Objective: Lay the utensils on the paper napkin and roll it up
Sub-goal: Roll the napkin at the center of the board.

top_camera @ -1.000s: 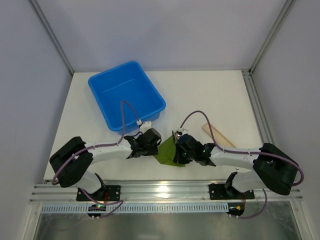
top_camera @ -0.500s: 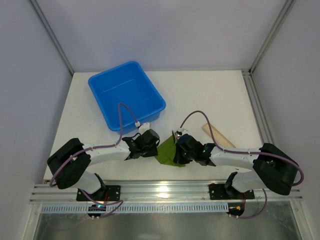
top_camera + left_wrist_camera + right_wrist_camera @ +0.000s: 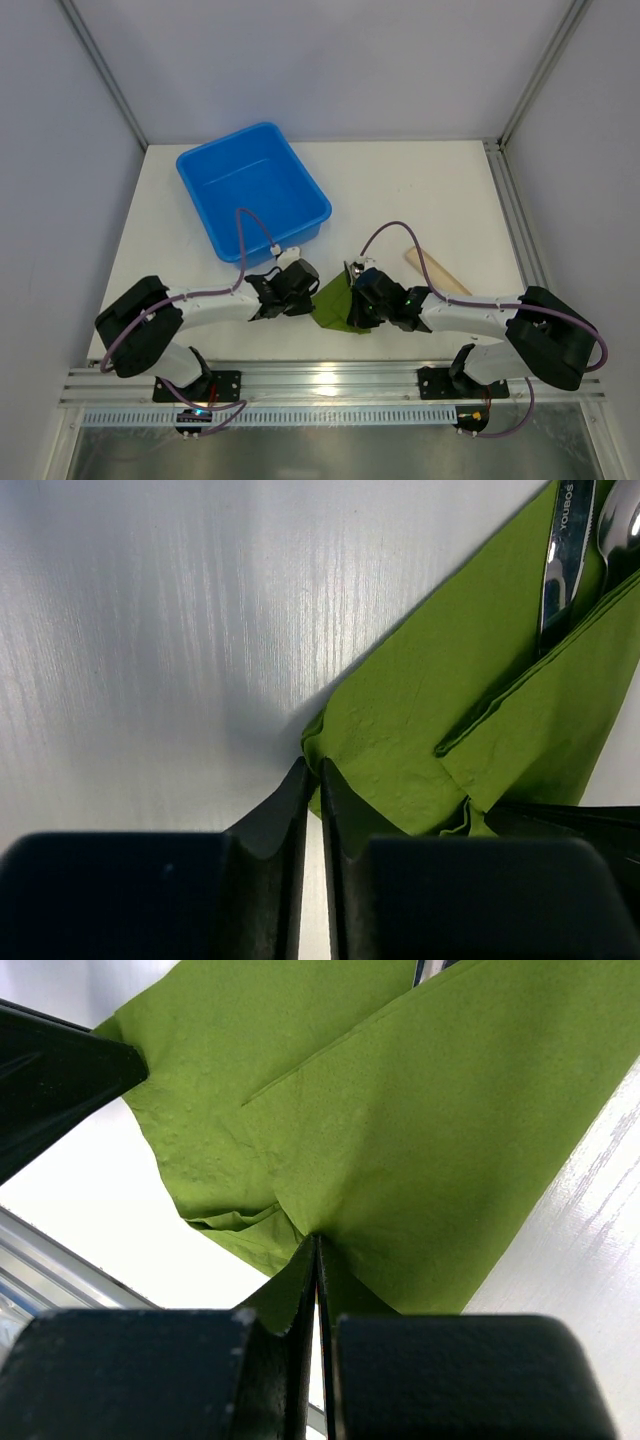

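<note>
Left gripper [image 3: 312,766]: near-closed, seemingly nipping green napkin [image 3: 400,720] corner | right gripper [image 3: 316,1242]: clamped on its fold | utensils [image 3: 560,560]: tucked inside

The napkin [image 3: 420,710] is green paper, matt, finely pebbled and creased at its folds. The utensils [image 3: 565,550] are polished metal, mirror-bright. The bench [image 3: 150,630] is smooth and white with a faint streaky sheen. The tub [image 3: 226,139] is glossy blue plastic. The left claw [image 3: 312,775] and right claw [image 3: 316,1245] look like matt black plastic. The stick [image 3: 440,272] looks like pale, dull wood.
</note>
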Motion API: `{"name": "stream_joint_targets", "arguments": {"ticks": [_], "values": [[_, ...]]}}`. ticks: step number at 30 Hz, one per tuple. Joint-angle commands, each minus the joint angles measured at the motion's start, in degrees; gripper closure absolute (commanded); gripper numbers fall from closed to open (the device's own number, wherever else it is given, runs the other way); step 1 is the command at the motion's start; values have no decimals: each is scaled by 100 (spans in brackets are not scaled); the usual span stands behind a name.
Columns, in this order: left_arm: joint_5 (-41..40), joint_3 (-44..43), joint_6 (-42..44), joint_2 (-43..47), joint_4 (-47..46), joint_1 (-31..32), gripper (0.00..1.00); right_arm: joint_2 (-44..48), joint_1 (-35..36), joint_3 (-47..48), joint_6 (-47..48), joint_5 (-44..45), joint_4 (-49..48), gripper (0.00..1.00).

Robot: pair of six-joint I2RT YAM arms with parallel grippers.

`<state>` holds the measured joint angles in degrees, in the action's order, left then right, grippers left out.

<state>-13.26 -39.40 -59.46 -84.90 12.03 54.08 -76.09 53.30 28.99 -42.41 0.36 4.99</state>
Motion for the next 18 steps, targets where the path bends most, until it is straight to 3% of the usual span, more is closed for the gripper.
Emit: {"name": "stream_joint_targets", "arguments": {"ticks": [1, 3, 11, 18], "values": [[60, 38, 93, -27, -17, 23, 92, 51, 14, -104, 67, 263, 90, 96], [51, -67, 171, 105, -8, 23, 100, 16, 14, -113, 67, 245, 63, 96], [174, -332, 426, 641, -183, 23, 100, 68, 14, -122, 75, 272, 63, 96], [525, -534, 506, 563, -456, 23, 100, 139, 14, -122, 49, 280, 28, 96]]}}
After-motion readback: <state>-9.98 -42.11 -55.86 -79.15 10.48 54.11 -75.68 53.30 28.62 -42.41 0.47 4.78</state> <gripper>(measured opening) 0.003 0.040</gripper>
